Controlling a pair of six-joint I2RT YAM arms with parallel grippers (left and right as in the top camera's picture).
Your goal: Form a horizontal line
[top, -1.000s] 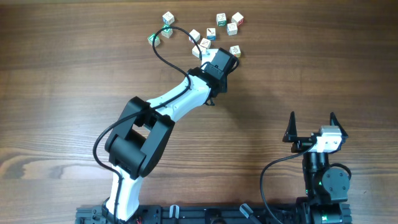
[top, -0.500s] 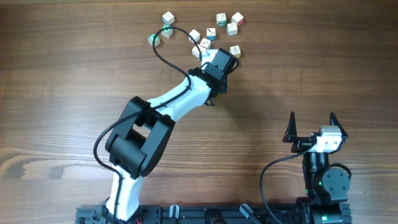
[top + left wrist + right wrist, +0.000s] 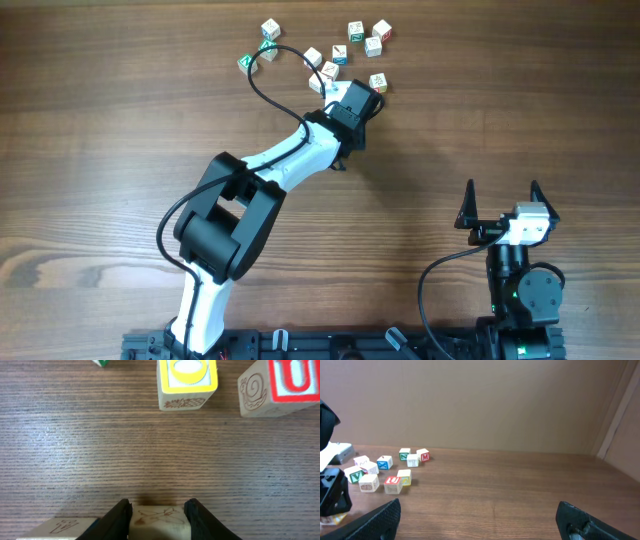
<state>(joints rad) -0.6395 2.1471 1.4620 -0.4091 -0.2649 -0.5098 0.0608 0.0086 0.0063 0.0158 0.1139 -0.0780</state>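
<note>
In the left wrist view my left gripper (image 3: 157, 512) is opening around a pale wooden cube (image 3: 159, 526) with a faint aeroplane drawing, low on the table. A second pale cube with a faint print (image 3: 62, 529) lies just outside the left finger, in a row with the first cube. In the overhead view the left gripper (image 3: 350, 97) sits at the lower edge of the cube cluster and hides both cubes. My right gripper (image 3: 502, 210) is open and empty at the near right, far from the cubes; it also shows in the right wrist view (image 3: 480, 530).
Ahead of the left gripper stand a cube with a yellow ring (image 3: 186, 384) and a cube with a red U and a snail (image 3: 280, 386). Several lettered cubes are scattered at the back of the wooden table (image 3: 365, 38). They also show far left in the right wrist view (image 3: 392, 481).
The left arm's elbow has shifted slightly. The left gripper, the cubes and the right arm have not visibly moved.
</note>
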